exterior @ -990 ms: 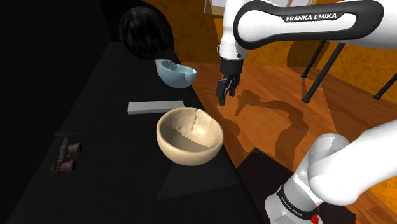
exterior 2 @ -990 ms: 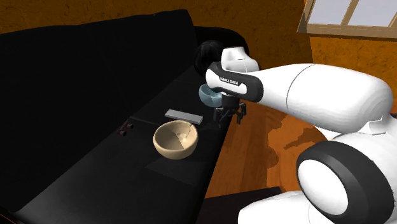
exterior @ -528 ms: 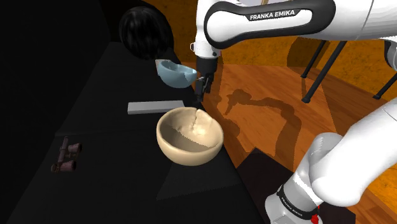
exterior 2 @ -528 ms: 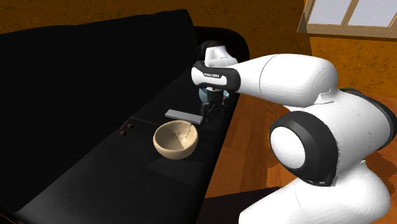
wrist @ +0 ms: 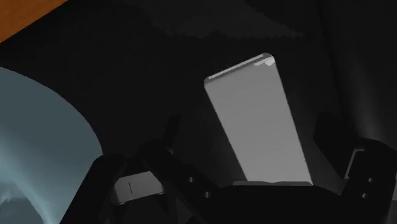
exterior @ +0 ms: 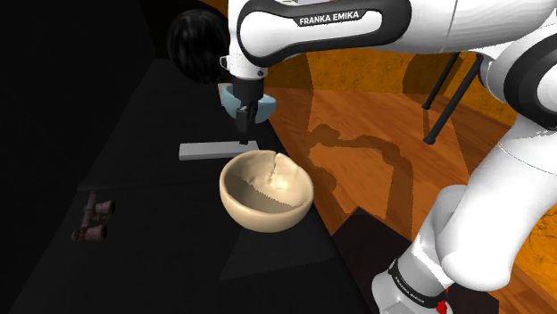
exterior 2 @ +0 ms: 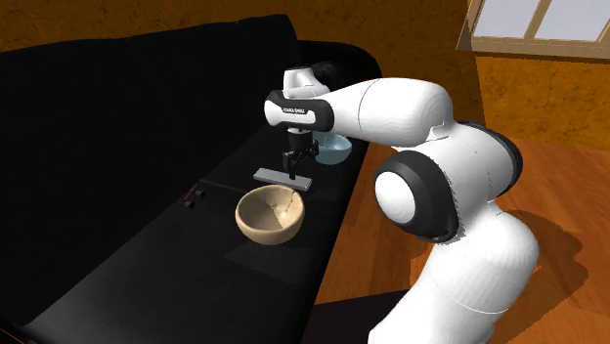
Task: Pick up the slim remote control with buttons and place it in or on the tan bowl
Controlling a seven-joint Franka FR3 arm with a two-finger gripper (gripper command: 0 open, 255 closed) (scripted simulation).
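on the black sofa seat [exterior 2: 147,269], the remote control [exterior: 219,150] lies flat as a plain grey slab, just beside the tan bowl [exterior: 259,216] on the bowl's far side from the stand and apart from it.

finding 1, position: the gripper [exterior: 243,136] hangs fingers-down over the remote's end at the shoulder view's right. the rest of the slab runs off toward that view's left. a blue-grey bowl [exterior 2: 337,150] sits close behind the gripper, near the seat's front edge.

finding 2, state of the gripper: the fingers stand apart. in the wrist view the remote passes between them with dark seat showing on both sides, so nothing is clasped. whether the tips have reached the seat cannot be told.

finding 3, axis: the long axis runs left to right in the shoulder view, roughly square to the seat's front edge. in the wrist view it runs away from the hand, a little skewed, so the fingers bracket the narrow width (the favourable way round).

finding 4, heading: no buttons are drawn on the upper face, so front and back ends cannot be told apart.

assessment: the grasp would take one end, not the middle, so the slab may tip when lifted. a small shift along the axis looks advisable.
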